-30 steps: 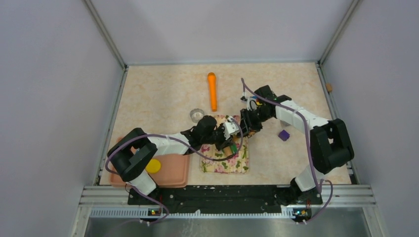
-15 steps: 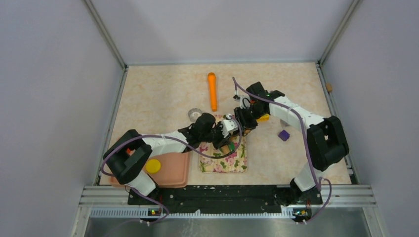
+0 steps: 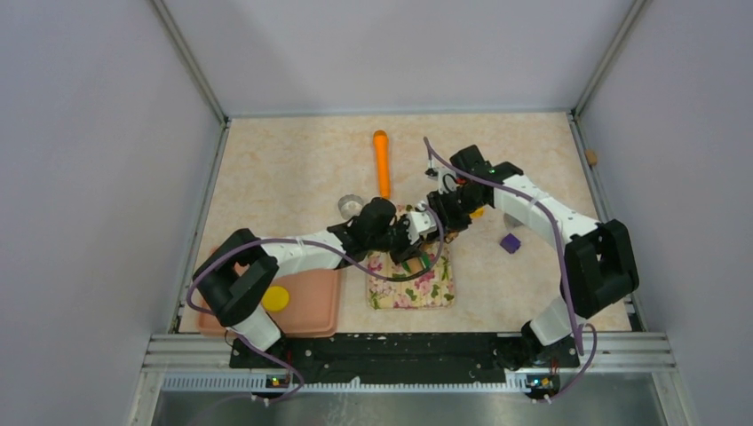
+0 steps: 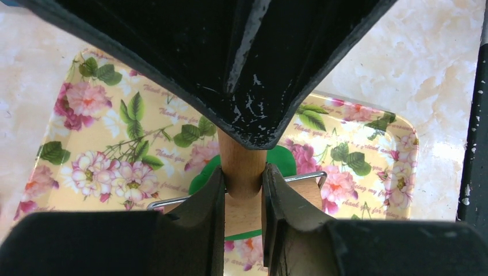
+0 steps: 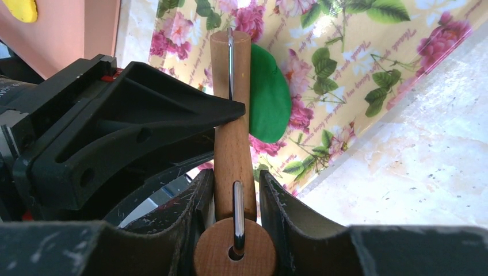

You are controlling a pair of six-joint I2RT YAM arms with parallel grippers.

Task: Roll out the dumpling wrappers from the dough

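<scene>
Nearest the arm bases, a pink tray [image 3: 313, 307] is sitting on the left of the bench [image 3: 284, 169], with a yellow disc [image 3: 276, 298] lying in it. Just right of the tray, a floral mat [image 3: 417, 291] is lying flat. The green dough [image 5: 267, 98] is resting on the mat, under a wooden roller [image 5: 233, 149]; whether the roller is pressing on it cannot be told. The left hand [image 4: 243, 178] is clamping narrowly on one end of the roller's wooden handle. The right hand [image 5: 235, 184] is gripping the other end the same way, facing it across the mat's far edge. A purple piece [image 3: 510, 242] is lying to the right. A small clear cup [image 3: 352, 206] is standing behind the left hand. Farthest back, an orange stick [image 3: 382, 164] is lying lengthwise.
</scene>
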